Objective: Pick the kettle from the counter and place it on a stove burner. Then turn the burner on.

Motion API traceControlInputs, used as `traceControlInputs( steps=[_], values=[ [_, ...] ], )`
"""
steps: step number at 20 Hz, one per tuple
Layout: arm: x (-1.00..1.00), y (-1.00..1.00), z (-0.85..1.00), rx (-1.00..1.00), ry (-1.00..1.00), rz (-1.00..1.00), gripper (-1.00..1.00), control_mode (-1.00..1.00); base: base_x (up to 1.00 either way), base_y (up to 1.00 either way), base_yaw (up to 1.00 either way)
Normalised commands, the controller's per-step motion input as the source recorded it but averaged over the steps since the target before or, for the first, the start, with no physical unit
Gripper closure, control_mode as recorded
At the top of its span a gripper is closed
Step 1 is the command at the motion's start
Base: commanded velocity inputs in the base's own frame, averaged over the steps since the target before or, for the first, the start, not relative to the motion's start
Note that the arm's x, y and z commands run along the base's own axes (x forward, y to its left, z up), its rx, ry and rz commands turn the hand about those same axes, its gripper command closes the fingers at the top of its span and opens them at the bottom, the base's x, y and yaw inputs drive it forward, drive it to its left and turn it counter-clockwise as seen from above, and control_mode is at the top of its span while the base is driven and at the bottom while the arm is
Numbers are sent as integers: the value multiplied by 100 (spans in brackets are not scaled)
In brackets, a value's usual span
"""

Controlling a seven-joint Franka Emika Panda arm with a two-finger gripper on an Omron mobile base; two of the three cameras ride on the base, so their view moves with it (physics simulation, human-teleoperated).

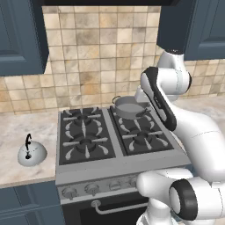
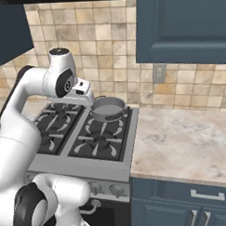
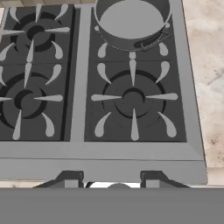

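The kettle (image 1: 31,154), a squat silver-grey dome with its thin black handle upright, sits at the lower left on the marbled beige counter (image 1: 26,127), well apart from the stove burner (image 1: 84,143), a black round with star-like grate prongs. Farther back, a grey two-handled pot (image 1: 127,107) looks empty. The gripper (image 3: 112,181) hangs above the stove's front edge, fingers partly apart, holding nothing.

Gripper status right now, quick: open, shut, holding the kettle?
Gripper: open, jaws apart and empty, above the stove's front edge. The kettle sits untouched on the counter.
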Motion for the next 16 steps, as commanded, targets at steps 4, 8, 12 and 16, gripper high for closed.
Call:
traceControlInputs(
  steps=[4, 8, 12, 16],
  values=[
    [-12, 2, 0, 0, 0, 0, -100, -100, 0, 0, 0],
    [-37, 11, 0, 2, -3, 0, -100, -100, 0, 0, 0],
    [-50, 27, 0, 5, -7, 0, -100, -100, 0, 0, 0],
    [-38, 47, 0, 7, -4, 0, -100, -100, 0, 0, 0]
  ],
)
